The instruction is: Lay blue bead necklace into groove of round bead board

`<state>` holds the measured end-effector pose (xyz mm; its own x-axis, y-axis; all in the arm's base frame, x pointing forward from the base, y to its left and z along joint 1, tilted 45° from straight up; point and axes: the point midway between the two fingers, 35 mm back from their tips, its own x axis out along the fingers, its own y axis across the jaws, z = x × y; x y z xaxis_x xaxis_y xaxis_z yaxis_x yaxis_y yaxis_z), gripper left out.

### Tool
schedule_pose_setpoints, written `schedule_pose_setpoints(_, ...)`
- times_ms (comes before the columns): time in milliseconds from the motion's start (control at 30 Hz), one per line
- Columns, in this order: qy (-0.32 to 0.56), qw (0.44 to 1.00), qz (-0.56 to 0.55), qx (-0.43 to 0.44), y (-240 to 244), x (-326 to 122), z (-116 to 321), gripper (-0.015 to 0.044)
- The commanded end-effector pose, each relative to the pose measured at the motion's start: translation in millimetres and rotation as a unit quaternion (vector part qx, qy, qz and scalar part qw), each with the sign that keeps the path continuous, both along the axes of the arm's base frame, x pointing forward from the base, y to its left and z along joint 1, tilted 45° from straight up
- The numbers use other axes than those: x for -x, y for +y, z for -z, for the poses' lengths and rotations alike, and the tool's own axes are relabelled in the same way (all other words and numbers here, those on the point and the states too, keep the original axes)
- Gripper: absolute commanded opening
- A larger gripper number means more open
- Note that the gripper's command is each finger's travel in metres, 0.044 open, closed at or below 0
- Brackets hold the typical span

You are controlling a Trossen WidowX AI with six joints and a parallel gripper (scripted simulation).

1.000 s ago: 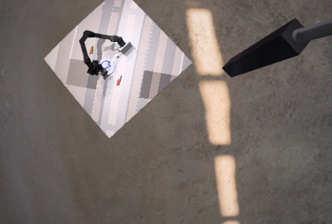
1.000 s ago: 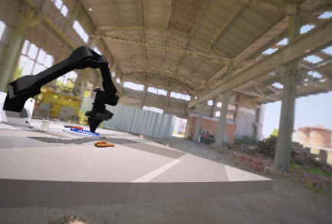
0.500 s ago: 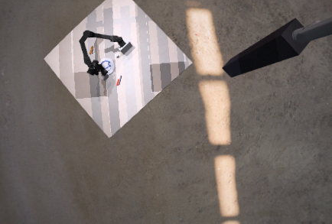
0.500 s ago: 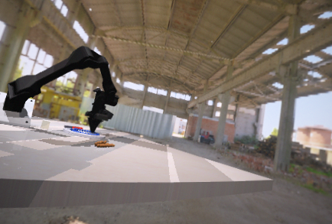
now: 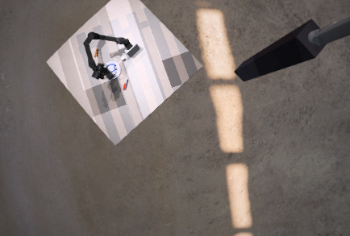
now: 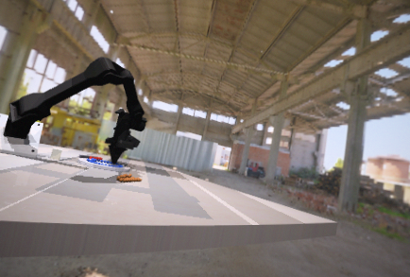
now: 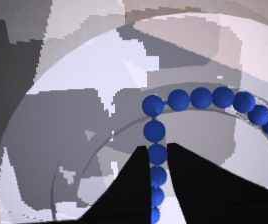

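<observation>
"Where is the blue bead necklace seen?"

"It is pictured on the round bead board. In the wrist view, a curved run of beads is shown along the groove at the upper right. At a corner bead the line is turned sharply, and a straight run is carried inward across the groove's inner edge, toward the bottom of the view."

"And the gripper?"

"Its jaws are drawn narrow, tips pointed down at the board, with a bead of the straight run pinched between them. More beads are lined up between the black fingers, below that one."

"So has the necklace been fully laid in?"

"Not as pictured: the straight run is left out of the groove, and a stretch of groove at the left is left unfilled."

"What else is captured?"

"An orange item is seen near the board on the pale tabletop. A red-and-dark item is seen on the board's other side. The black arm is bent above them."
</observation>
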<state>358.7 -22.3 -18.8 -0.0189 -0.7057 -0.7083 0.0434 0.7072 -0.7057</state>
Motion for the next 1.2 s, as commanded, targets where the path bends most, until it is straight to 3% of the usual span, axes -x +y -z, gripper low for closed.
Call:
schedule_pose_setpoints(0, 0.000, 1.000, 0.000, 0.000, 0.1, 0.0, -0.3, 0.0000)
schedule_pose_setpoints(1167, 0.001, 1.000, -0.004, 0.001, 14.2, -15.4, 16.8, 0.0000)
